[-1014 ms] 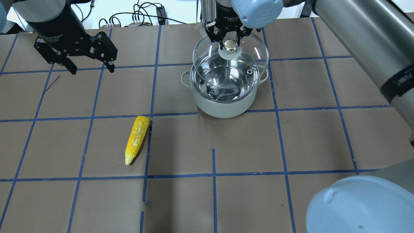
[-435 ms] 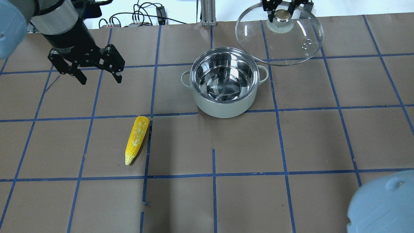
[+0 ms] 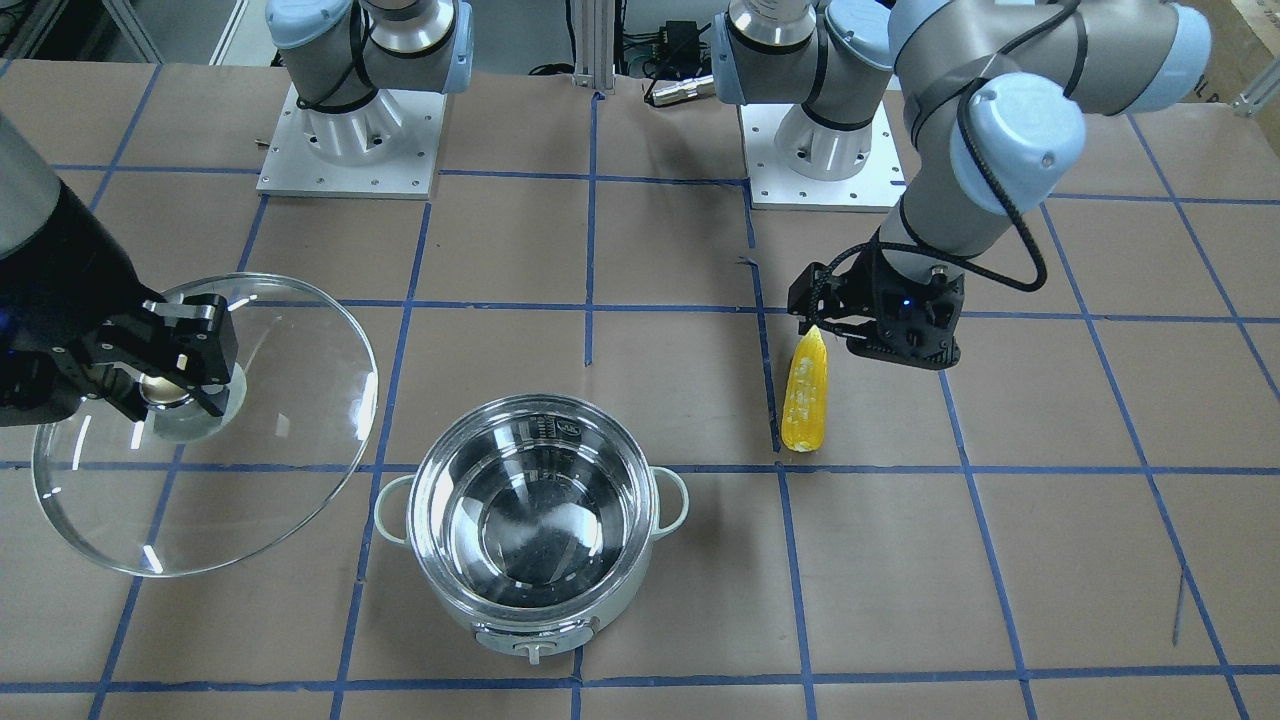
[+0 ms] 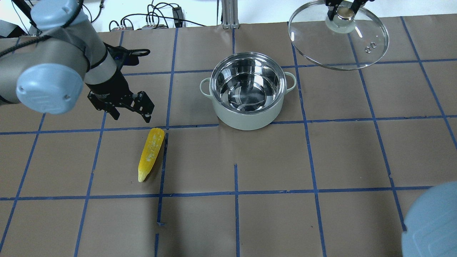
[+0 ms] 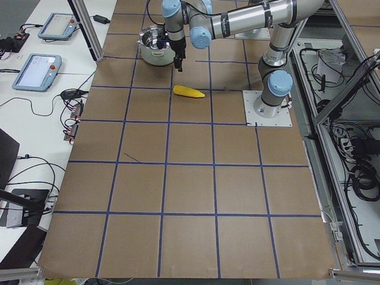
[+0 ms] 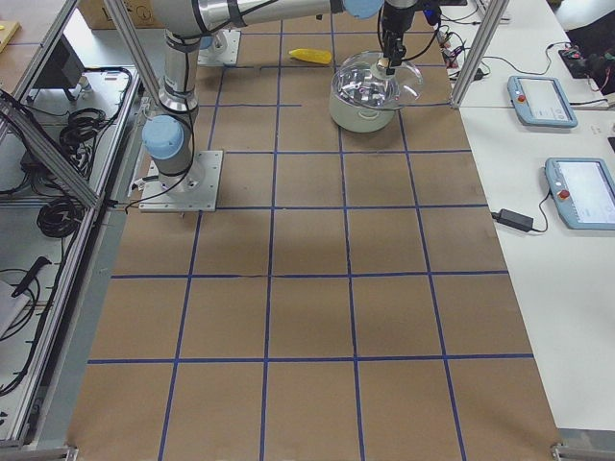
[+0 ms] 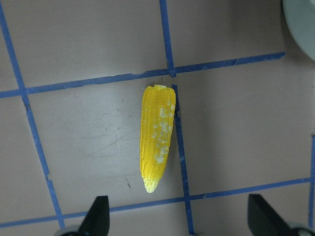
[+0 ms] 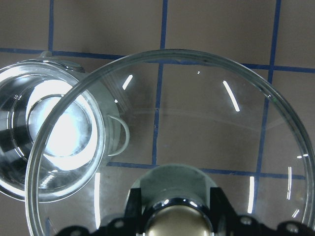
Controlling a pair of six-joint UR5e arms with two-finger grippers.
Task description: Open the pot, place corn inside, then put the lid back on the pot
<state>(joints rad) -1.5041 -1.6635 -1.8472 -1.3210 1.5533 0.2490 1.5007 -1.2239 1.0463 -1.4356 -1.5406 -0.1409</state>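
Note:
The pot point(image 4: 246, 119) stands open and empty at the table's far middle; it also shows in the front view point(image 3: 470, 625). My right gripper point(image 4: 344, 13) is shut on the knob of the glass lid point(image 4: 321, 43) and holds it in the air to the right of the pot, clear of the rim point(image 3: 270, 430) point(image 8: 197, 113). The yellow corn point(image 4: 151, 153) lies flat on the table, left of and nearer than the pot. My left gripper point(image 4: 132, 117) is open and empty, hovering just past the corn's blunt end. The left wrist view shows the corn point(image 7: 156, 145) ahead of the spread fingers.
The table is brown paper with a grid of blue tape lines point(image 4: 235, 192). Cables and a metal post point(image 4: 228, 14) sit along the far edge. My right arm's elbow point(image 4: 432, 221) fills the near right corner of the overhead view.
My right gripper has lifted the lid off the pot and carried it right and farther away. My left arm has come down and nearer, toward the corn.

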